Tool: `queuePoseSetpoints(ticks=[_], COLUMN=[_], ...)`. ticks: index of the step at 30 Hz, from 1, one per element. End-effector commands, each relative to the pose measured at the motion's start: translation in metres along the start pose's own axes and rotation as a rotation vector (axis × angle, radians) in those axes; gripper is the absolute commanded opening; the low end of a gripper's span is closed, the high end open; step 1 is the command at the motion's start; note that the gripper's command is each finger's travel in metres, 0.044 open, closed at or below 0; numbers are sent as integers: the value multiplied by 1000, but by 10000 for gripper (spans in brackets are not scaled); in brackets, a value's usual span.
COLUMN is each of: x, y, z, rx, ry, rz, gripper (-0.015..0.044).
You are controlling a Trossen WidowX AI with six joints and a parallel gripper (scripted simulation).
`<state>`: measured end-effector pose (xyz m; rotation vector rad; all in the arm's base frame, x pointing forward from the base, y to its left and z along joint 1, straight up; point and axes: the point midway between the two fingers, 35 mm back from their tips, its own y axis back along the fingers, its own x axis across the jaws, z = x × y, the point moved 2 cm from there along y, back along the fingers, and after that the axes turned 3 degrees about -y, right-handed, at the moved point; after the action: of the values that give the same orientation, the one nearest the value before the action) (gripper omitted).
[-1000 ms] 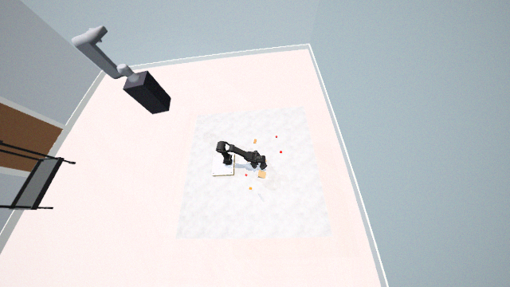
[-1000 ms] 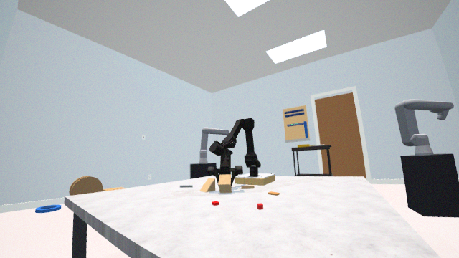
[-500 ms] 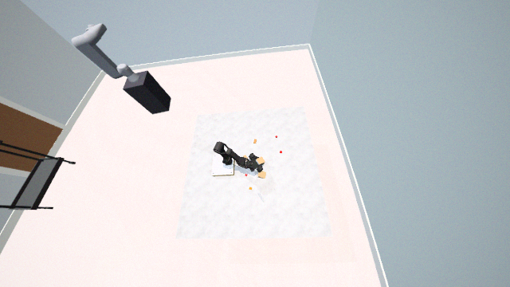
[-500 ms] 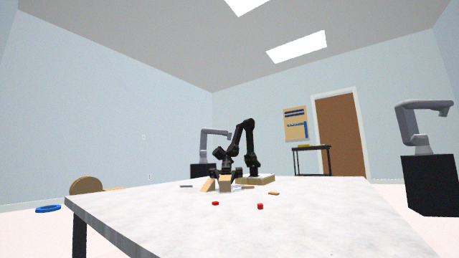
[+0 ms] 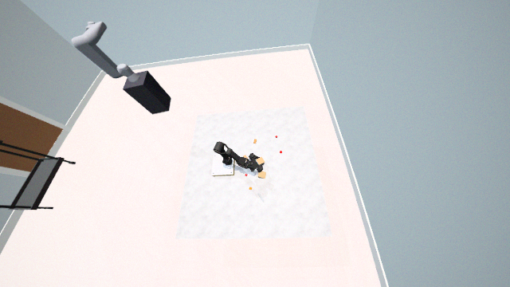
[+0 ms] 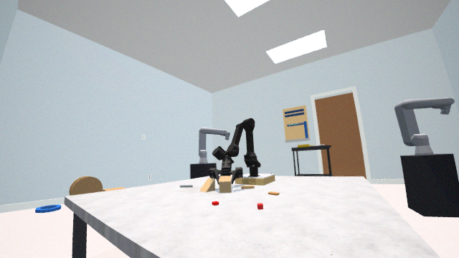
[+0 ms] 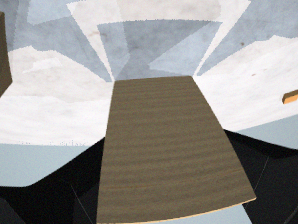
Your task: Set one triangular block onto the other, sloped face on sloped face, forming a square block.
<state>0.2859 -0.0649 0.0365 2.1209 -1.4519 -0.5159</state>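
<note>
Gripper open, jaws wide around the wood-grained triangular block. Second wedge, pale tan, sloped face showing, stands beside it on the mottled grey-white table. Blocks not mated.

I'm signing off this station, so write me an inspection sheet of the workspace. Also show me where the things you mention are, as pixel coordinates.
Surface: pale mottled table (image 5: pixel 279 211) (image 6: pixel 323 222), no spill seen.
Job's things: one wooden block (image 5: pixel 260 160) (image 6: pixel 225 185) (image 7: pixel 165 150) between the fingers; triangular block (image 5: pixel 261 174) (image 6: pixel 208 185) beside it, not stacked.
Clutter: small red pieces (image 5: pixel 280 151) (image 6: pixel 259 206), orange pieces (image 5: pixel 255 141) (image 6: pixel 273 193) (image 7: pixel 291 98), grey strip (image 5: pixel 260 197) (image 6: pixel 186 186).
Gripper (image 5: pixel 256 162) (image 6: pixel 226 176) (image 7: pixel 160 137): open around the block; contact cannot be told.
Cables: nothing seen.
Surroundings: brown door (image 6: pixel 338 136), grey arm on black pedestal (image 6: pixel 430 183).
</note>
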Motion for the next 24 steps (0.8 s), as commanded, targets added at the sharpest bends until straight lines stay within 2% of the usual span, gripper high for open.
queuePoseSetpoints(ticks=[1, 2, 13, 16, 20, 24], x=[0, 0, 1, 4, -1, -3], y=[0, 0, 1, 16, 54, 62], z=[0, 0, -2, -27, -72, -80], rx=[-2, -2, -2, -1, 1, 1], ry=[-3, -3, -3, -2, 1, 1], rz=[3, 3, 3, 2, 0, 0], gripper=[420, 440, 440, 440, 440, 440])
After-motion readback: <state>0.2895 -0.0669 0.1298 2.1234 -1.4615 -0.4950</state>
